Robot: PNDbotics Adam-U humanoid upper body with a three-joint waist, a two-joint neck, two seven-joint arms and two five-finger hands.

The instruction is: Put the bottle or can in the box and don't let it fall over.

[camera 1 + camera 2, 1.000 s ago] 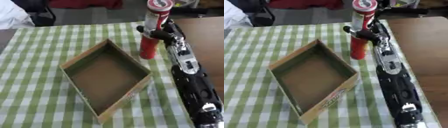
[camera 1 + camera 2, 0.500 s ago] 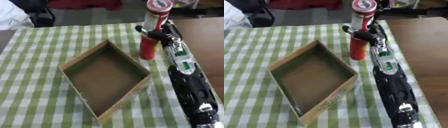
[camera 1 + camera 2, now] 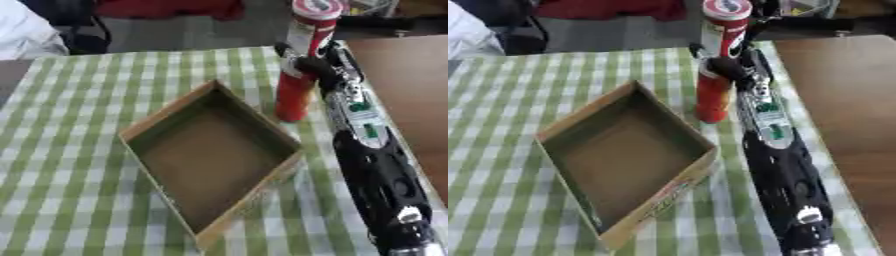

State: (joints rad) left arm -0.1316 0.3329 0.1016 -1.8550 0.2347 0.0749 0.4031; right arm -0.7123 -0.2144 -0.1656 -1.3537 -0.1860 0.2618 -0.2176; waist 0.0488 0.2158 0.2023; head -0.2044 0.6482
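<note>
Right hand (image 3: 308, 64) reaches in along the right side of the frame, fingers curled round the tall red can (image 3: 299, 70), which stands upright on the checked worktop (image 3: 79, 130) at upper right, just beside the open cardboard box (image 3: 214, 160) at centre.

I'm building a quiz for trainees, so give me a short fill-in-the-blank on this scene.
1. The right hand is curled round the tall ____ can.
2. The can stands ____ on the checked cloth.
3. The cardboard box holds ____.
4. The can stands ____ the box, next to its right corner.

Missing words: red; upright; nothing; outside
</note>
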